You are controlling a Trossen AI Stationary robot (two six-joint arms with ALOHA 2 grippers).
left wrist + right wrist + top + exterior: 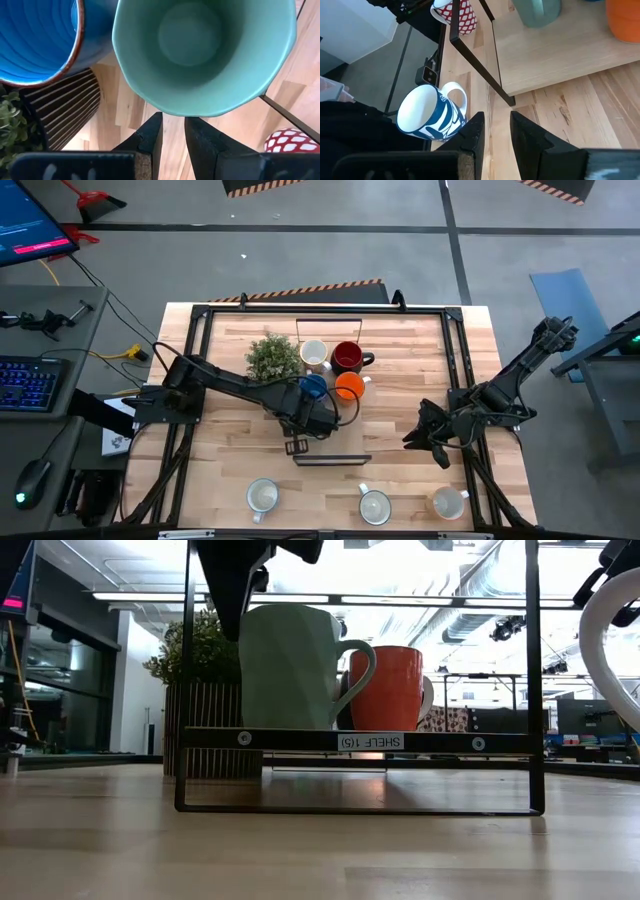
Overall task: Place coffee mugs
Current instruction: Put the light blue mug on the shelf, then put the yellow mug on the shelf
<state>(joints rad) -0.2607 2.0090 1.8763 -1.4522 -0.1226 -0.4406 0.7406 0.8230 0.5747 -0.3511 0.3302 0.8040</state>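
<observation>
A teal green mug point(200, 55) stands upright on the low shelf point(360, 741), handle toward the orange mug point(385, 685). My left gripper point(173, 122) hangs over the teal mug's left side point(318, 418). Its fingers are narrowly open, with nothing between them. The blue point(313, 386), orange point(349, 386), dark red point(347, 357) and white point(313, 352) mugs stand on the shelf behind. Three white mugs point(262, 496) point(374, 505) point(449, 502) stand along the near edge. My right gripper point(420, 438) waits raised at the right, slightly open point(493, 125). My left gripper points down, with both fingertips point(155, 125) outside the teal mug, right by its rim point(172, 112) on the side away from the handle. I cannot tell whether they touch the wall. The mug rests on its base on the shelf.
A potted plant point(272, 358) stands at the shelf's far left. The shelf's black frame point(535, 690) rises around the mugs. A blue-and-white mug point(427, 117) and a red spotted one point(457, 12) show in the right wrist view. Bare wood point(230, 450) lies between shelf and near mugs.
</observation>
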